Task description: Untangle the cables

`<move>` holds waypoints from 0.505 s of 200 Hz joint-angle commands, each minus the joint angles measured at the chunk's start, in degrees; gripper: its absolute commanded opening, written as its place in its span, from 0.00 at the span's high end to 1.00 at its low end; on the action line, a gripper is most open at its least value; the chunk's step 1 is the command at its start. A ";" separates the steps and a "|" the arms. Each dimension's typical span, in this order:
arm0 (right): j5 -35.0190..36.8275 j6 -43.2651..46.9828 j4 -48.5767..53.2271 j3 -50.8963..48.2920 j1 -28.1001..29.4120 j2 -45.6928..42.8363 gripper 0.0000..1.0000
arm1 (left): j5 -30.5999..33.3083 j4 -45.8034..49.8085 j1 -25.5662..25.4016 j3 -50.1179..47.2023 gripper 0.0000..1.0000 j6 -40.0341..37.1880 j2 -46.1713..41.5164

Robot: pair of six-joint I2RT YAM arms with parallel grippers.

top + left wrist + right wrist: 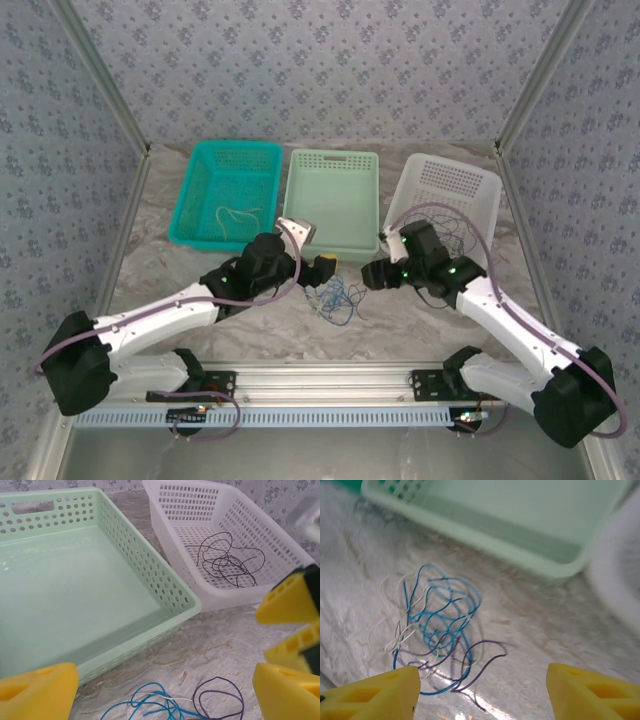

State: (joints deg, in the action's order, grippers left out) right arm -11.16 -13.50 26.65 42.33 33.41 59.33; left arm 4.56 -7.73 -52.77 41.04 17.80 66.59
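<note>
Here, on the marbled table (270,335) before the pale green basket (332,160): tangled blue, cream and purple cables (440,630), close by left gripper (162,692) and right gripper (480,692), both spread wide, grasping nothing.

Three baskets: teal basket (236,147), mint-green basket (332,155), white basket (450,180). One blue cable (451,580), two whitish cables (402,636), two dark purple cables (487,642).

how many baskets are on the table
3: teal basket on the left, mint basket in the middle, white basket on the right. None seem hidden.
</note>
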 commanded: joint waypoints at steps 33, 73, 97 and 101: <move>6.09 2.73 -8.36 1.83 5.41 4.31 0.30 | 2.87 -0.17 0.78 -1.08 0.11 4.20 -2.55; 5.42 4.52 -4.52 8.56 8.78 14.08 0.40 | 7.08 1.69 1.80 -3.00 0.08 5.79 -5.62; 5.98 5.69 -3.86 11.44 10.14 20.20 0.46 | 9.83 3.80 3.28 -3.97 0.07 6.67 -8.59; 5.78 5.96 -4.11 11.66 10.33 20.91 0.46 | 9.71 4.04 3.66 -4.29 0.06 6.76 -9.17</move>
State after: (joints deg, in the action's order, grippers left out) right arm -6.31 -9.69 20.97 51.03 42.50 76.14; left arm 10.76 -5.85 -50.65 37.63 22.87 60.97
